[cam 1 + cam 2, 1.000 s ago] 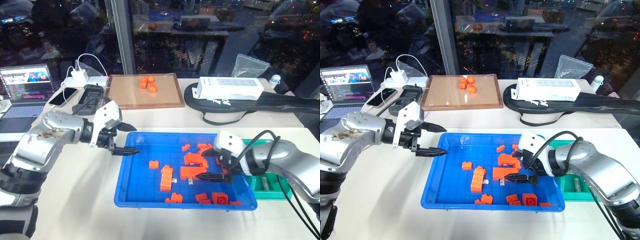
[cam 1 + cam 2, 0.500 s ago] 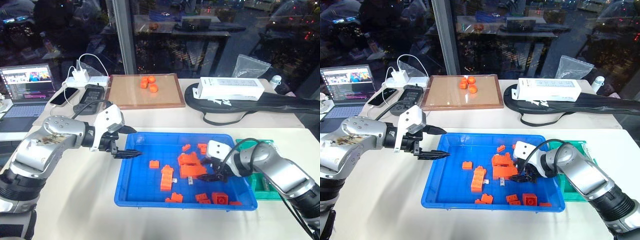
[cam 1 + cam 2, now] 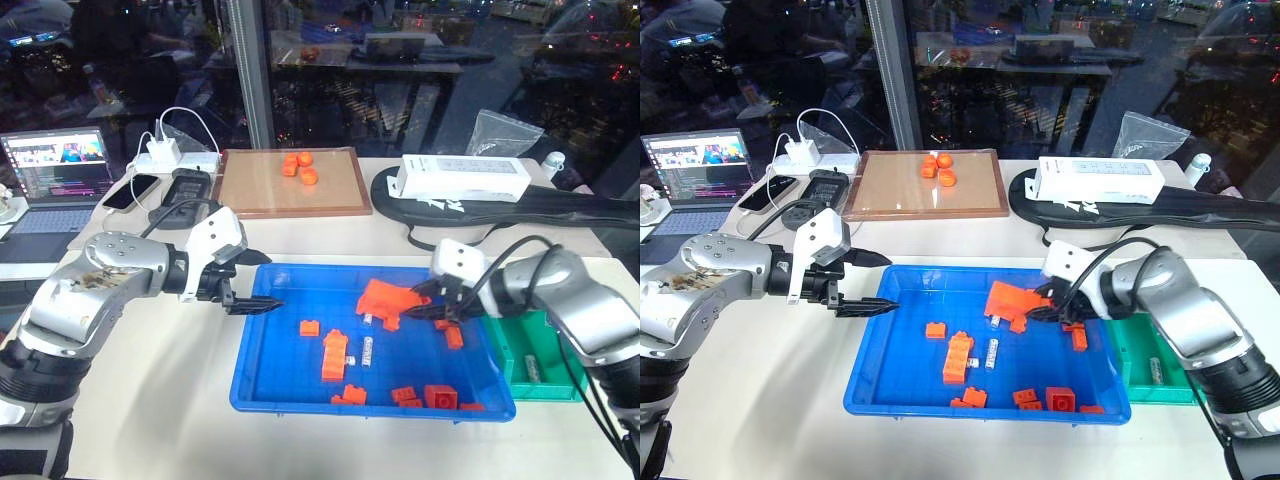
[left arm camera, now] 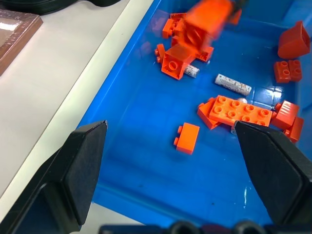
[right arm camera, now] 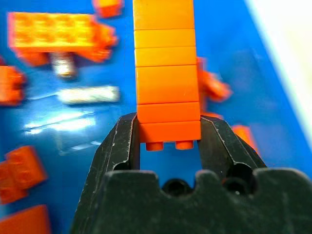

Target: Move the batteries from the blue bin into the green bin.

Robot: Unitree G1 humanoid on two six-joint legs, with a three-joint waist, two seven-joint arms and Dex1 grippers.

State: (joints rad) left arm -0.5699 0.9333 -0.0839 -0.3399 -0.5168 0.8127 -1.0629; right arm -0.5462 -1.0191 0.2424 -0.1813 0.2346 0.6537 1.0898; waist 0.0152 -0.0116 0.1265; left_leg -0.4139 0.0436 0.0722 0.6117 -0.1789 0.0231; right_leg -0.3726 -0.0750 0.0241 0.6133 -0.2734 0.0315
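Right now orange brick stack (image 3: 385, 300) hangs over batteries (image 3: 367, 352).

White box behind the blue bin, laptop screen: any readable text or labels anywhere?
None readable.
white box: faint print along its top, too small to read.
laptop screen: lines of text and a picture, too blurred to read.
blue bin, green bin: no markings visible.
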